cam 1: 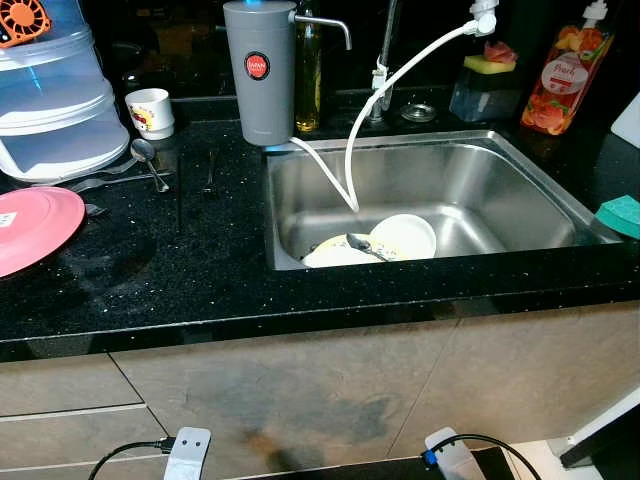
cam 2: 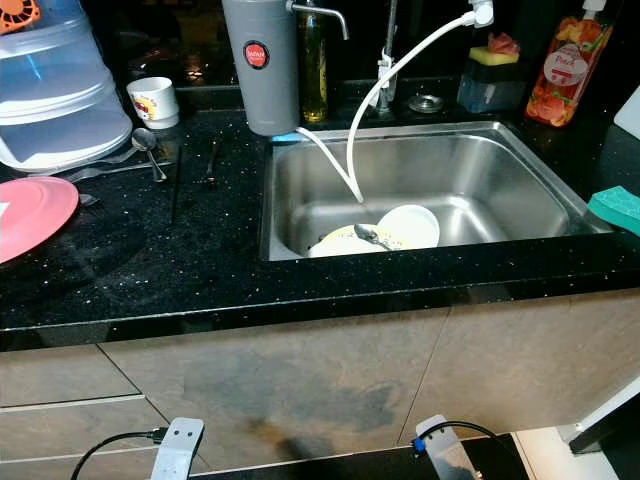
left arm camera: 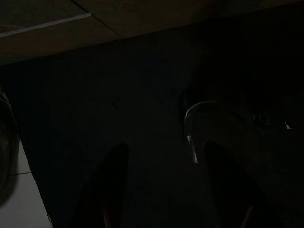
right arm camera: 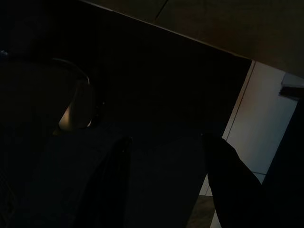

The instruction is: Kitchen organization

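Dishes [cam 1: 370, 243] sit unwashed in the sink [cam 1: 520, 165], pink plate [cam 1: 30, 225] and spoon [cam 1: 146, 156] loose on the desk [cam 1: 190, 270]; I've barely started. Both grippers hang low, fingers spread, holding nothing.

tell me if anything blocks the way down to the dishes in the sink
Yes: the white hose hangs into the sink just behind the plate, bowl and spoon. From the front edge, nothing visible blocks them.
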Motion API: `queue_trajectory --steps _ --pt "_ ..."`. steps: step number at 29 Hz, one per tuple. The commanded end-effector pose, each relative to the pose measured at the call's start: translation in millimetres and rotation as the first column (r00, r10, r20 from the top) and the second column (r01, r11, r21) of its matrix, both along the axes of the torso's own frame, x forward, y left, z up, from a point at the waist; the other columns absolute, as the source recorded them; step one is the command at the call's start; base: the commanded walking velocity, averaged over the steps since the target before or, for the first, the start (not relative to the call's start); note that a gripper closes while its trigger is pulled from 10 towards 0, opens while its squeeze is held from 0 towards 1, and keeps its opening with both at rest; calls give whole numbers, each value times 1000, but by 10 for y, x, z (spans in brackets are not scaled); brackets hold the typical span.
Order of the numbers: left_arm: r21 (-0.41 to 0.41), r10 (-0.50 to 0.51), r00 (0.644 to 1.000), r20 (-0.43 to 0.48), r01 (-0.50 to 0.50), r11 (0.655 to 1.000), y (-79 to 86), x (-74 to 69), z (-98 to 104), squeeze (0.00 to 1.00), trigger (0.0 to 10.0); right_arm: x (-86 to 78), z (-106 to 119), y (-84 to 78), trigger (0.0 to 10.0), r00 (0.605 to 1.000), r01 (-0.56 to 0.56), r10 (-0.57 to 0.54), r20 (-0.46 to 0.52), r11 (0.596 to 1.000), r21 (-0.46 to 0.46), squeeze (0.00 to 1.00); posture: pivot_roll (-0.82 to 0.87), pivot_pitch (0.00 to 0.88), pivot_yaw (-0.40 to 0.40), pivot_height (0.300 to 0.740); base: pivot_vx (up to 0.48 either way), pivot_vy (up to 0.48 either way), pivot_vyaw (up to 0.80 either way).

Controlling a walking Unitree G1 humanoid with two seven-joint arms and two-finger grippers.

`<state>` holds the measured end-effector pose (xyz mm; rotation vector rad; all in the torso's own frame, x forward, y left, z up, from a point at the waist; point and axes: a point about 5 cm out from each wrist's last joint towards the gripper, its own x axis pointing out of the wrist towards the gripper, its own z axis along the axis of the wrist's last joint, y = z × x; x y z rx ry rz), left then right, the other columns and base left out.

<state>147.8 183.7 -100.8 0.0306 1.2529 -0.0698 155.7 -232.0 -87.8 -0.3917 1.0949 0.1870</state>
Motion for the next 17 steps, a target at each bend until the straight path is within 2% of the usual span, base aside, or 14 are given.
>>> queue_trajectory --steps 1,17 --pt "-3 -3 1000 -3 3 1000 -19 -11 -6 0 10000 -6 -7 14 10000 1000 -14 14 -9 1000 -3 0 -132 0 18 740 0 0 0" --pt "-5 -16 1000 -4 16 1000 -38 2 -3 0 10000 6 1 0 10000 1000 -24 24 -13 1000 -8 0 -131 0 14 740 0 0 0"
